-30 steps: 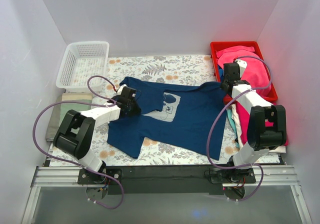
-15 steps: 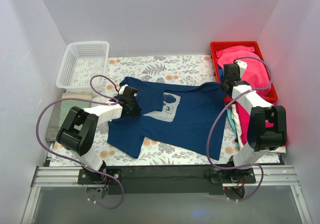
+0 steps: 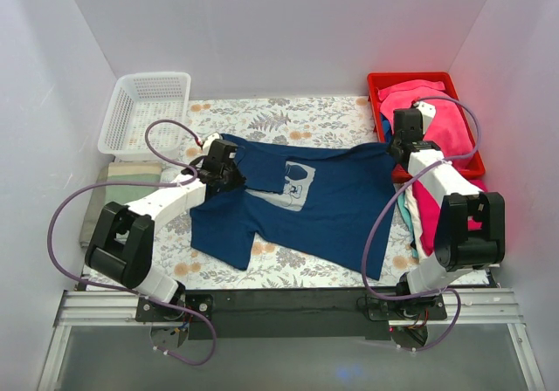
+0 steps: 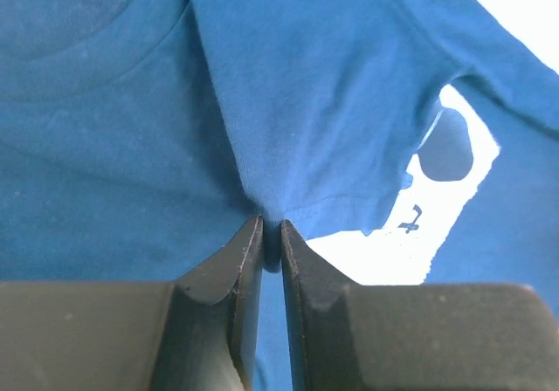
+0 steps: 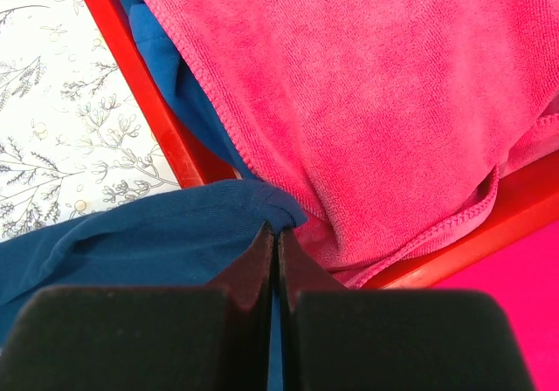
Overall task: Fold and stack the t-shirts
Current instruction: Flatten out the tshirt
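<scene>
Navy t-shirt (image 3: 336,203) lies spread, a bit rumpled, across the middle of the floral tabletop (image 3: 288,116). Its pale blue chest print (image 3: 293,184) faces up, left of centre. My left pincer (image 4: 272,234) is on the shirt's left end, close to the collar, its fingers nearly together and pinching a raised fold of the navy cloth. My right pincer (image 5: 277,234) is pressed together on the shirt's opposite end, right at the near rim of the red bin (image 3: 377,90) in the far right corner; the navy edge bunches at the fingertips there. Loose pink cloths (image 3: 441,122) fill the bin, one hanging over the rim just beside that grip. More folded clothes (image 3: 421,208), pink on top, are piled along the right edge of the tabletop, touching the navy shirt's right side. White mesh basket (image 3: 144,112) sits in the far left corner. Grey-green folded cloth (image 3: 109,195) lies at the left edge, near my left arm, apart from the shirt.
</scene>
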